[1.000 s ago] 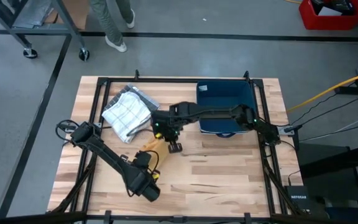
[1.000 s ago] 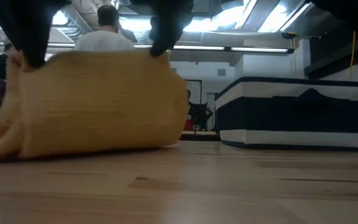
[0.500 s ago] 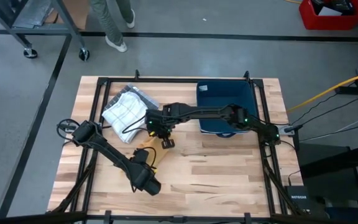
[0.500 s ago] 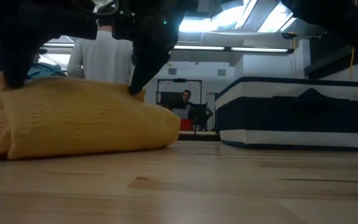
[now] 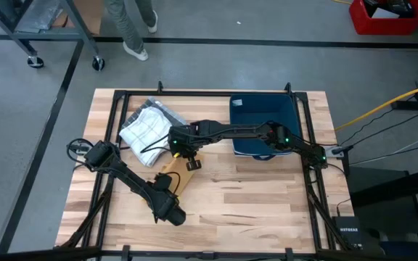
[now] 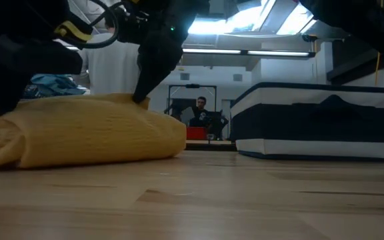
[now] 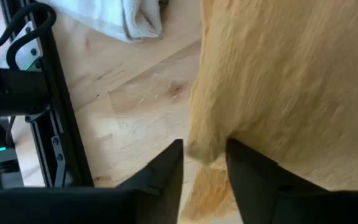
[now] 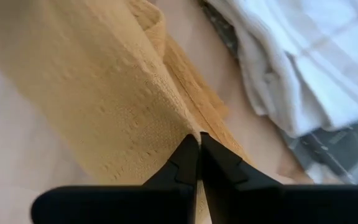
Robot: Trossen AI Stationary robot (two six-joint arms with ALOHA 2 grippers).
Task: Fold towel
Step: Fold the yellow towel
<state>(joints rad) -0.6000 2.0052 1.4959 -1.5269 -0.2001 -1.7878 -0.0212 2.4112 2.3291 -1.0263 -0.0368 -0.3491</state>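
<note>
On the wooden table (image 5: 252, 203), right end effector (image 8: 198, 138) pinches yellow towel (image 5: 174, 176) edge, left end effector (image 7: 202, 163) parted around another

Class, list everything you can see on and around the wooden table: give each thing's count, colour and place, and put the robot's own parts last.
Yellow woven towel: one, mustard yellow, lying bunched on the table's left half, between the two grippers.
White checked cloth: one, white with grey lines, crumpled at the table's far left, beyond the yellow towel.
Dark blue bin: one, navy with a white base, at the far right of the table.
Wooden table: one, light butcher-block, ringed by a black frame.
Red crate: one, red, on the floor beyond the table's far right corner.
Person: one, only legs showing in the high view, standing on the grey floor beyond the table.
Left gripper: one, dark, fingers apart at the towel's edge.
Right gripper: one, dark, shut on the towel's fold.
</note>
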